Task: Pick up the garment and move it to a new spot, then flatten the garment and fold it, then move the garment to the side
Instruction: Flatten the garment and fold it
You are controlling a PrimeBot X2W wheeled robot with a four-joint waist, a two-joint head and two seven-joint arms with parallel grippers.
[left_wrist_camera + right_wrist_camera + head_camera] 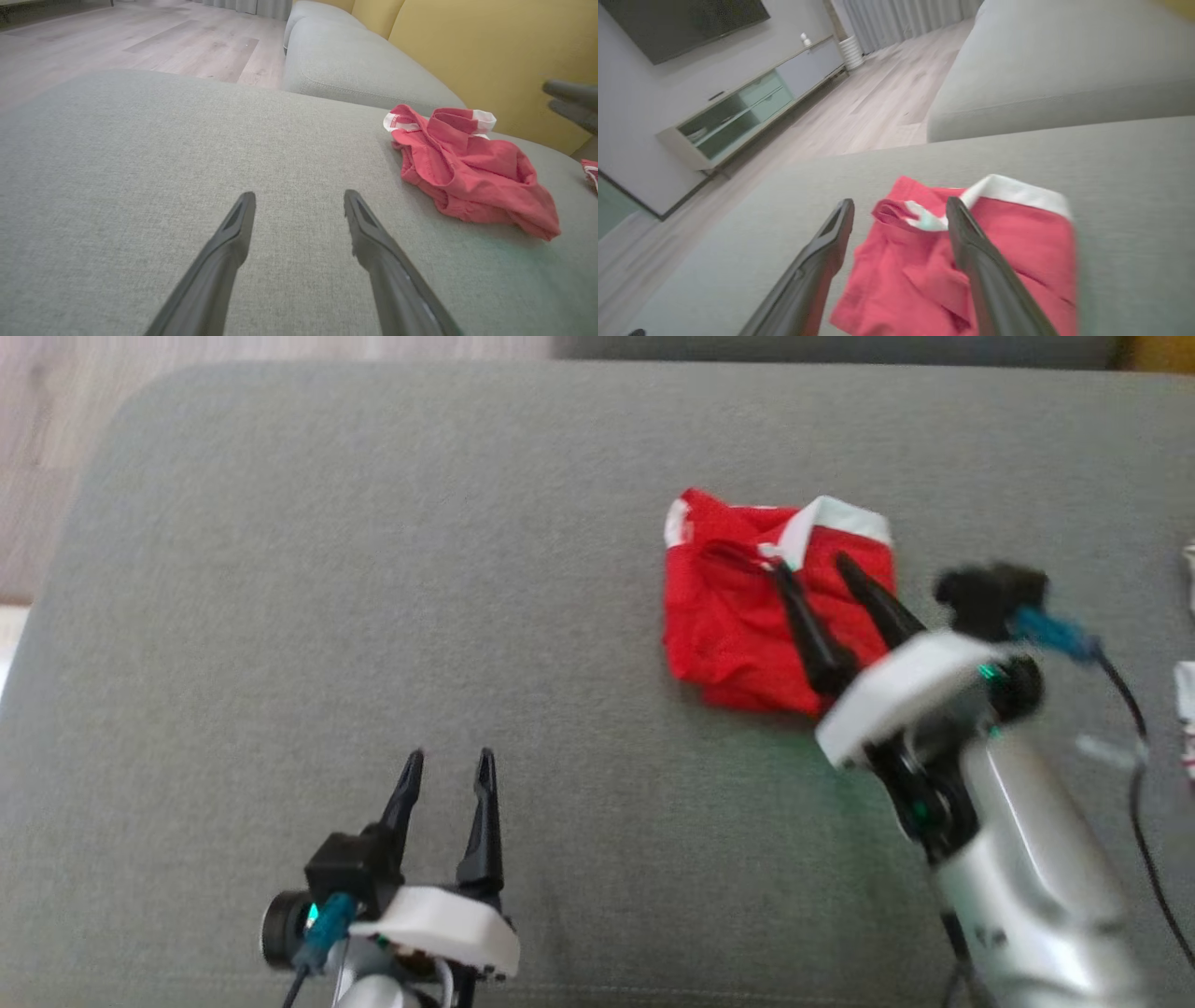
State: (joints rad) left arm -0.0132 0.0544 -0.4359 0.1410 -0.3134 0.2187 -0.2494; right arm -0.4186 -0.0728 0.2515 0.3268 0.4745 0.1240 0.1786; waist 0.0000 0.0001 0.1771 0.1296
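A red garment (738,607) with white trim lies bunched on the grey cushion (373,569), right of centre. My right gripper (810,566) hovers over it, open, fingers pointing up the view with nothing between them. In the right wrist view the garment (1017,252) lies under and beyond that gripper (900,205). My left gripper (448,761) stands open near the front edge, well left of the garment. The left wrist view shows the garment (472,172) to the right of the open left gripper (299,198), and the right gripper's fingers (570,95) at the right edge.
White and red cloth pieces (1187,709) lie at the far right edge of the cushion. A second grey cushion (355,70) and a yellow backrest (490,56) stand behind. Wooden floor (140,42) lies beyond the left edge, with a low TV cabinet (738,112).
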